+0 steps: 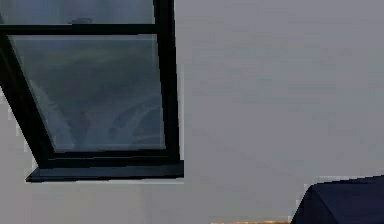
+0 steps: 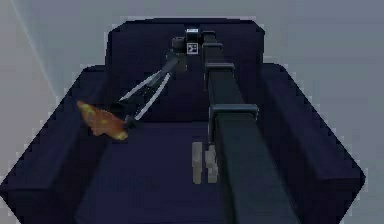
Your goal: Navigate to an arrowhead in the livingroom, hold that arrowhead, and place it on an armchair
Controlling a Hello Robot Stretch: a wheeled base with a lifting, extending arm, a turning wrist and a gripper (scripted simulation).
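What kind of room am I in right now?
Probably a living room or a lounge corner. A dark blue armchair stands before a plain grey wall, and there is a dark-framed window in the wall ahead.

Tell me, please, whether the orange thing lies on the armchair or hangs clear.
Cannot tell: the orange thing is at the fingers' tips, with the armchair behind it.

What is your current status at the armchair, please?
Gripper reaching over navy armchair. Orange pointed object at the fingertips, by the chair's arm; cannot tell if held or resting. Nothing seen in the way.
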